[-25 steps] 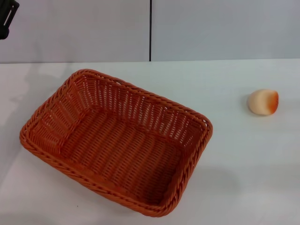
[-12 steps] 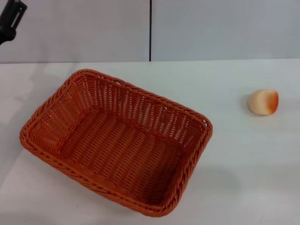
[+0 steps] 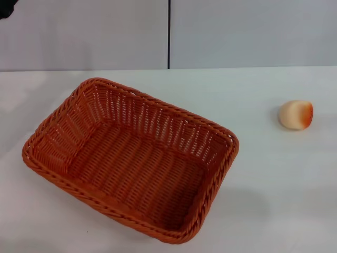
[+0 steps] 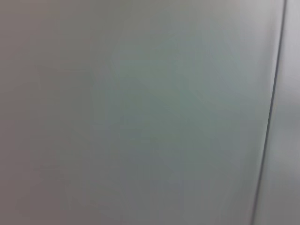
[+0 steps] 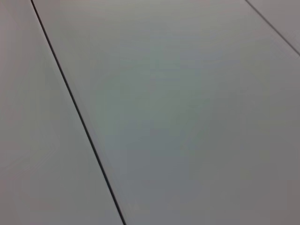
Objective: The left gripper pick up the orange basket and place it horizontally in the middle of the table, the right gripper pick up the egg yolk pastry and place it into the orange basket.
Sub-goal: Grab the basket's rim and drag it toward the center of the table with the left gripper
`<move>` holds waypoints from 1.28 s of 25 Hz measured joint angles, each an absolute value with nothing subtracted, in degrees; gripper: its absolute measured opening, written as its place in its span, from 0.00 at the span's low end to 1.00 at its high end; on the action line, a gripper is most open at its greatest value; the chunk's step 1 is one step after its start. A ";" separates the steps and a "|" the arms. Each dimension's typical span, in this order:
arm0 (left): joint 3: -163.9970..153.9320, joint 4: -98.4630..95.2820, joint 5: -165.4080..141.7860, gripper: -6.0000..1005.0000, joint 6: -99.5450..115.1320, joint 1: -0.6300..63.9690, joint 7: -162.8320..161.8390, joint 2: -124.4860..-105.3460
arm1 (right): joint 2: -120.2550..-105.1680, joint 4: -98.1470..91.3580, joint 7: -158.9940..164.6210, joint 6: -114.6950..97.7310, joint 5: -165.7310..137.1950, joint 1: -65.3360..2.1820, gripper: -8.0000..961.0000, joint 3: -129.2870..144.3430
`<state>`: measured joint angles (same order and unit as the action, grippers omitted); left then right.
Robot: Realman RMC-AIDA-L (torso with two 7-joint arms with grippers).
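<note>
Head view: the orange basket (image 3: 129, 161) sits skewed on the white tabletop (image 3: 263, 174), filling the lower left and centre of the frame, its long axis running from upper left to lower right. The egg yolk pastry (image 3: 295, 114) lies alone at the right of the frame, well apart from the basket.

Of my left gripper (image 3: 5, 7) only a dark sliver shows in the upper left corner; I cannot tell whether its fingers are wide or narrow. My right gripper is out of view, and both wrist views show only a plain grey panelled wall.

Risks, as I judge them: the basket's sloping sides and braided rim offer a thin hold, so a shallow bite may slip and let the basket swing or drop while it is turned level. The round pastry could roll if nudged.

Room: the basket's near corner lies close to the bottom edge of the frame; open tabletop extends to the right and behind it.
</note>
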<state>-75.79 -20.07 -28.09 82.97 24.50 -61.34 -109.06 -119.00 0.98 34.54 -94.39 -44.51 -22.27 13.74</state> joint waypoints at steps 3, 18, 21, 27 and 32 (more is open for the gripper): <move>-74.12 -26.54 -38.00 0.75 80.95 24.53 -71.79 -105.89 | -119.00 0.91 34.54 -94.28 -44.29 -21.84 0.68 13.60; -53.26 -56.01 -99.75 0.73 90.13 29.18 -119.08 -104.07 | -118.83 0.15 34.54 -91.20 -44.05 -21.23 0.68 12.59; -52.48 -59.28 -108.33 0.72 91.31 30.69 -124.53 -104.68 | -118.82 -0.37 34.54 -90.67 -44.00 -21.40 0.68 12.55; -51.57 -62.12 -120.32 0.71 94.34 33.48 -129.37 -105.47 | -118.82 -0.60 34.54 -90.33 -43.94 -21.52 0.68 12.55; -50.84 -62.19 -128.29 0.70 95.22 35.24 -131.29 -106.27 | -118.82 -0.83 34.54 -90.08 -43.94 -21.37 0.68 12.00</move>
<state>-50.84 -62.19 -128.29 95.22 35.24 -131.29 -106.27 -118.82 -0.83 34.54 -90.08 -43.94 -21.37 12.00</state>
